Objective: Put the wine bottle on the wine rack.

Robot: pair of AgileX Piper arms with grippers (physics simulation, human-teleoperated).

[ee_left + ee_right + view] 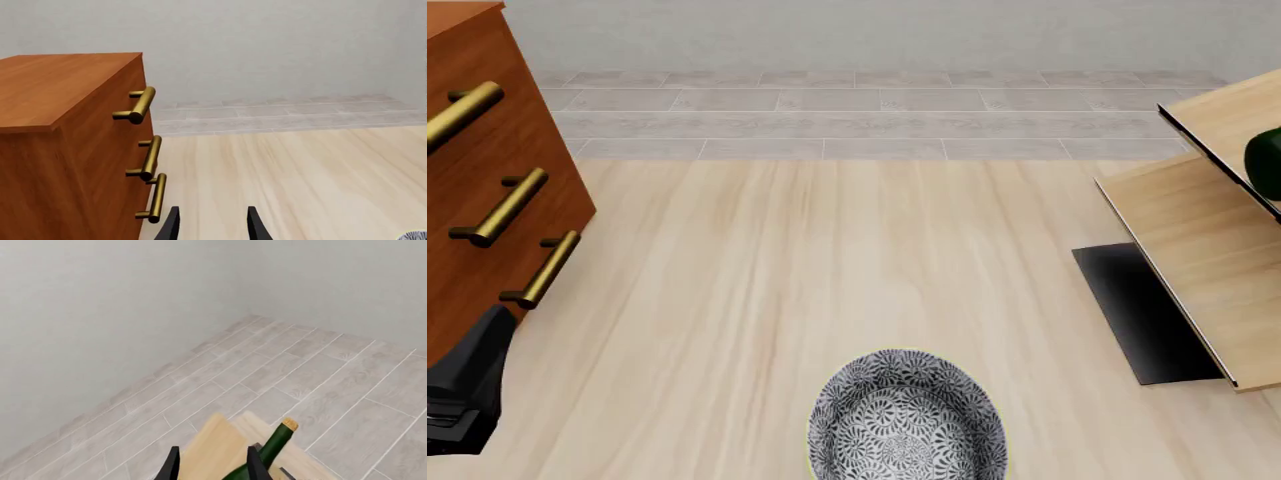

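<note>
Cabinet [481, 180] left, bowl [908, 420] front centre, wine rack [1194, 230] right

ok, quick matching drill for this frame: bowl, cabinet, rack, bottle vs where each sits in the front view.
Things:
1. bowl
2. cabinet
3. rack
4. bottle

Places (front view):
A. right edge, only a dark green sliver showing over the rack
B. left edge, brass handles facing in
C. bottom centre, on the table
D. right side, pale panels over a black base

Pairs: 1-C, 2-B, 3-D, 4-A
</note>
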